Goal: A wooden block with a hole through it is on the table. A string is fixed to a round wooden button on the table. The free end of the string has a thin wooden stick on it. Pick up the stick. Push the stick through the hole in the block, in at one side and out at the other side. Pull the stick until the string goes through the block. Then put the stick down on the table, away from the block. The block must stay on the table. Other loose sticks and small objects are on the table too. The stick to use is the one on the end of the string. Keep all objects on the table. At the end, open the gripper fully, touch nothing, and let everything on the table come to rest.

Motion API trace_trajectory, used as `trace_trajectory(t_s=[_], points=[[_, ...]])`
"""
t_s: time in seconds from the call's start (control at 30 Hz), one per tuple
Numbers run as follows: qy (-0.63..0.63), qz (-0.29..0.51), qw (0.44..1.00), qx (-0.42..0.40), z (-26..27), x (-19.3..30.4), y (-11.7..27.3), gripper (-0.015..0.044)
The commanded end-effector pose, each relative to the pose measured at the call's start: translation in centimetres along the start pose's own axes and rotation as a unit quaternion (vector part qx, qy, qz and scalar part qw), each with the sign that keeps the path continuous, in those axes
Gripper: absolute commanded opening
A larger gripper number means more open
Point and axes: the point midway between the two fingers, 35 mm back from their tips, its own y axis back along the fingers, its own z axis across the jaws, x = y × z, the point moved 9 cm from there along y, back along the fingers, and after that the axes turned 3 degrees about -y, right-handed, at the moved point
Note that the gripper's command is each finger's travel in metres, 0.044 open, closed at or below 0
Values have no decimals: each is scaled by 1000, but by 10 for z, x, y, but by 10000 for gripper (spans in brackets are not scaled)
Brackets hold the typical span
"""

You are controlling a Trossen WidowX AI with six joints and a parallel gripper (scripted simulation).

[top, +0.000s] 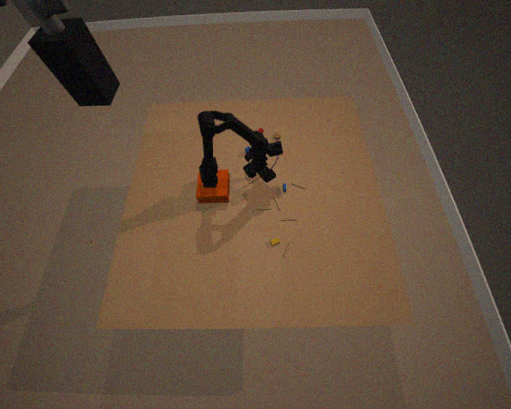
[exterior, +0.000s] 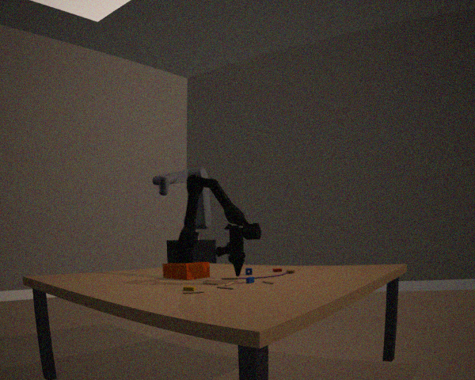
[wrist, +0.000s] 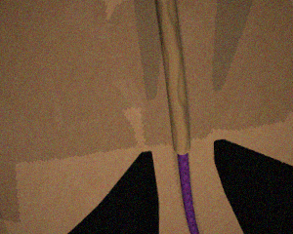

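The stick (wrist: 180,93) is lying on the desk (top: 247,285) (exterior: 229,314), its long axis running nearly up and down the wrist view, showing pale and round, ending in purple string (wrist: 186,195) (exterior: 266,276) (top: 276,162). The hand (wrist: 184,156) (exterior: 237,275) is hovering partly open above, gripping nothing.

Dim grey walls (exterior: 332,142) rise behind the wooden table (exterior: 245,317).

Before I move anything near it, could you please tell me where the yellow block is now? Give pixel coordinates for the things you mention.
The yellow block (top: 274,242) (exterior: 188,288) lies on the table; in the top view it is just left of a loose stick (top: 286,249) (exterior: 193,292).
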Motion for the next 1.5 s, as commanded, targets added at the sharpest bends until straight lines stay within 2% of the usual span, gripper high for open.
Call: trace_trajectory(t_s=[0.0, 0.4, 0.57, 1.47], points=[[-2, -5, 1000, 0, -1, -3, -8, 124], [-2, -5, 1000, 0, -1, -3, -14, 124], [0, -3, 1000, 1, -1, -2, -13, 0], [0, -3, 1000, 1, 0, 0, 10, 0]])
